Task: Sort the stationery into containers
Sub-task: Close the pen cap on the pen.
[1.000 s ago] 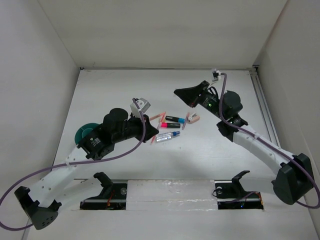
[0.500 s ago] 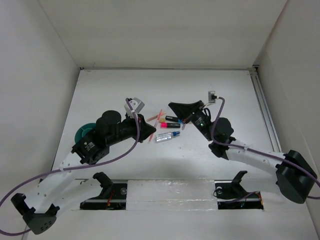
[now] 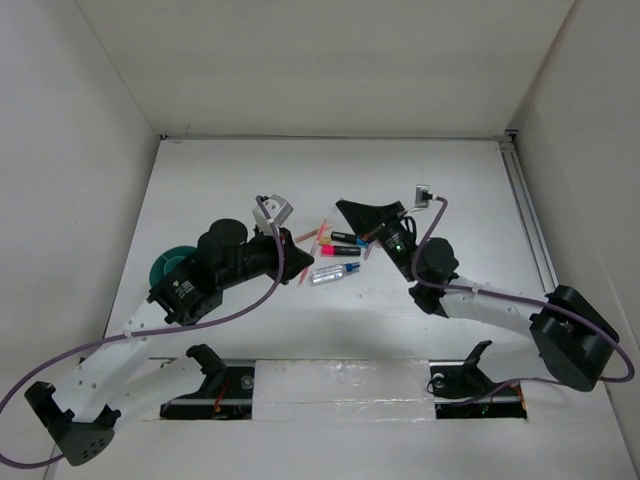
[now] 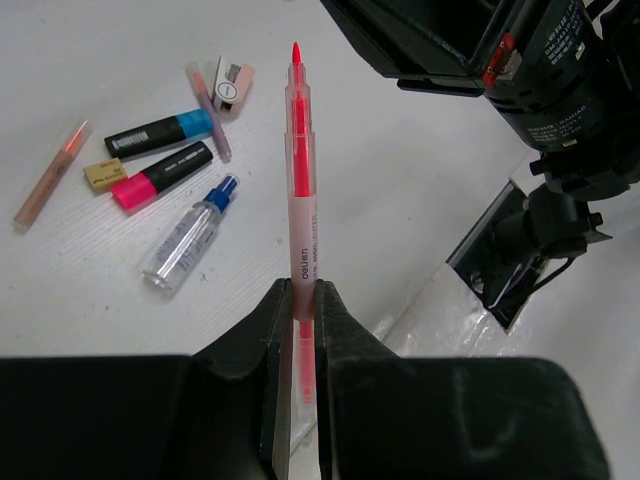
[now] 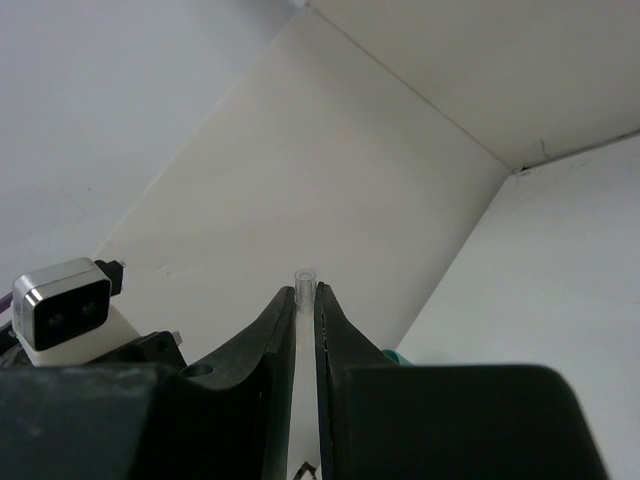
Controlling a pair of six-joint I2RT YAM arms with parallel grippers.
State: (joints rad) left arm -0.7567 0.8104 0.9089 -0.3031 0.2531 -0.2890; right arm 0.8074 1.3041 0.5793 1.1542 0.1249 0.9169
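Observation:
My left gripper (image 4: 297, 290) is shut on a translucent pink pen (image 4: 300, 180) with a bare red tip, held above the table and pointing at the right gripper. My right gripper (image 5: 306, 297) is shut on a small clear tube (image 5: 304, 282), like a pen cap. In the top view the left gripper (image 3: 303, 270) and right gripper (image 3: 343, 208) face each other over the stationery pile. On the table lie a black marker with a blue end (image 4: 160, 131), one with a pink end (image 4: 160, 173), a clear blue-capped bottle (image 4: 186, 235), a beige eraser (image 4: 103, 173) and an orange pencil (image 4: 48, 187). The teal cup (image 3: 160, 268) sits at the left, half hidden by the left arm.
A small beige block with a dark hole (image 4: 231, 83) and a thin lilac pen (image 4: 211, 112) lie by the markers. White walls enclose the table on the left, the back and the right. The cup's rim (image 5: 398, 357) peeks out in the right wrist view.
My right arm has moved a little down and left, keeping its gripper close to the left gripper. The left arm shifted slightly, still holding the pen.

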